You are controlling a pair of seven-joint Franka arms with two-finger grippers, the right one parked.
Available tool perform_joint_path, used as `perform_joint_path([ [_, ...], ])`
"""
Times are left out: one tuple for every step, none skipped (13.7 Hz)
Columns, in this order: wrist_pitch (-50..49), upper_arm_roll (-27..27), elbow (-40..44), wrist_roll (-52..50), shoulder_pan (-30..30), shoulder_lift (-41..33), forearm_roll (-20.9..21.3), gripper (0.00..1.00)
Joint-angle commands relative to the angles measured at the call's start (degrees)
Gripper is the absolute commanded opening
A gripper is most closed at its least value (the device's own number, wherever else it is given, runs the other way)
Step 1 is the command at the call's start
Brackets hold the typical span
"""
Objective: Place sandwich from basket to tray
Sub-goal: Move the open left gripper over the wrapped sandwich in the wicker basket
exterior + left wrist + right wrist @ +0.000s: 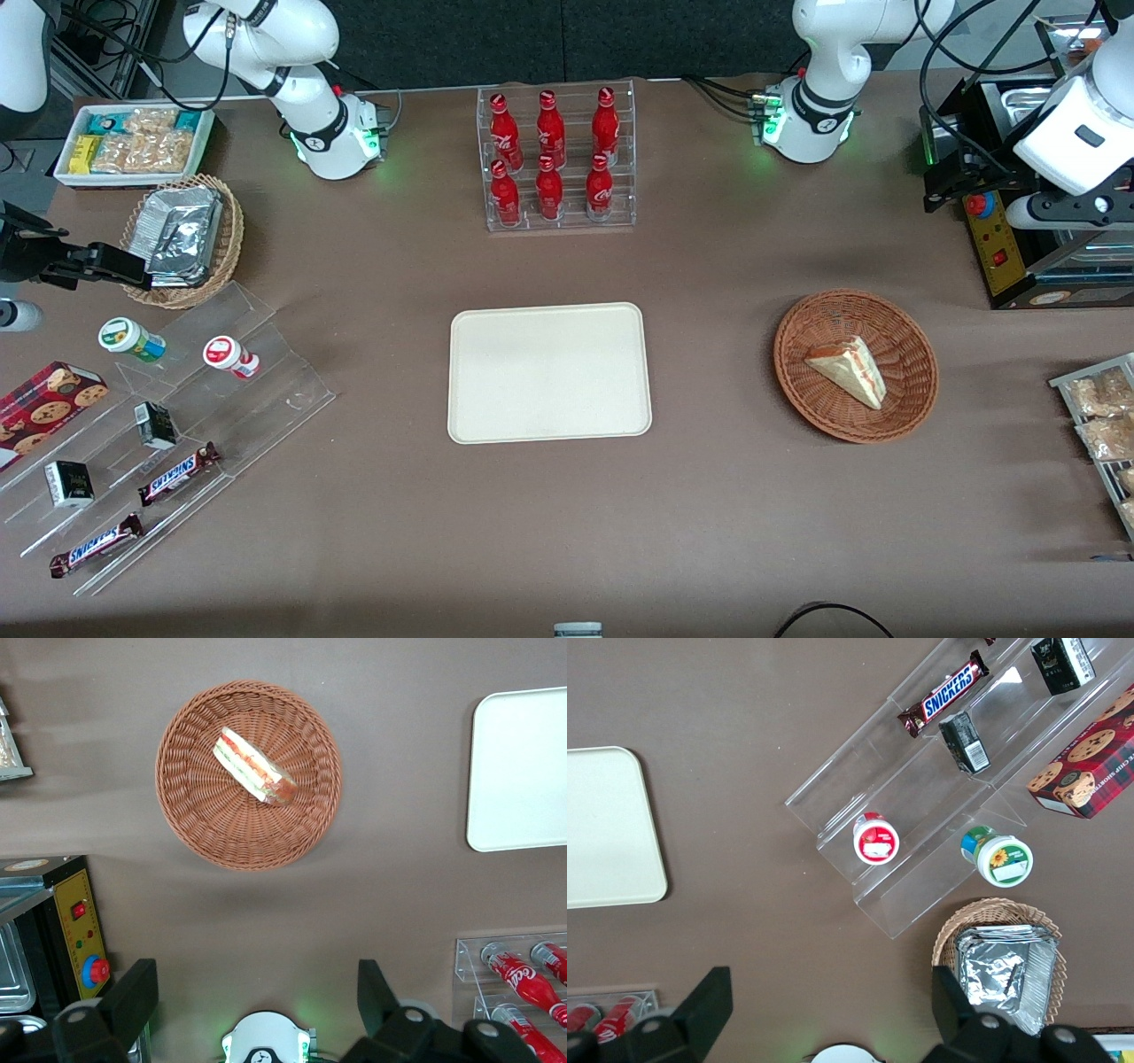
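The sandwich (849, 368), a pale wedge with red, pink and green layers, lies in the round reddish-brown wicker basket (797, 390) toward the working arm's end of the table. The cream tray (549, 372) lies bare at the table's middle, beside the basket. My left gripper (946, 182) hangs high, farther from the front camera than the basket, open and holding nothing. In the left wrist view the sandwich (252, 766) sits in the basket (195, 815), well away from the gripper (255, 997), whose black fingers (133, 1001) stand wide apart. The tray (523, 771) shows partly there.
A clear rack of red bottles (556, 159) stands farther from the front camera than the tray. A black control box (1001, 248) is next to my gripper. A rack of snack packets (1103, 416) lies at the working arm's end. A clear stepped display (159, 416) and a tan foil-packet basket (182, 239) lie toward the parked arm's end.
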Motion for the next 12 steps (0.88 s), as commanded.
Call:
perform_joint_path([
  [-0.5, 0.1, 1.2, 1.0, 0.1, 0.2, -0.7, 0.99],
  [-0.4, 0.1, 1.3, 1.0, 0.1, 0.4, -0.6, 0.99],
  [-0.3, 0.1, 1.1, 0.9, 0.1, 0.9, -0.3, 0.99],
  [-0.1, 0.2, 0.9, 0.6, 0.2, 1.1, 0.1, 0.99],
  [-0.1, 0.2, 0.7, -0.5, 0.4, 1.6, 0.2, 0.99],
  [0.2, 0.3, -0.2, -1.9, 0.5, 2.0, 0.8, 0.99],
  [1.5, 0.3, -1.6, -2.5, 0.5, 1.8, 2.3, 0.99],
  [2.7, 0.3, -3.3, -3.7, 0.6, 1.5, 2.5, 0.99],
  [3.4, 0.4, -4.0, -6.4, 0.7, 1.5, 2.6, 0.99],
  [4.4, 0.5, -4.8, -10.7, 0.7, 1.8, 2.6, 0.99],
  [6.3, 0.5, -5.9, -16.5, 0.8, 1.8, 2.4, 0.99],
  [8.7, 1.3, -7.9, -21.4, 1.0, 1.7, 2.0, 0.99],
])
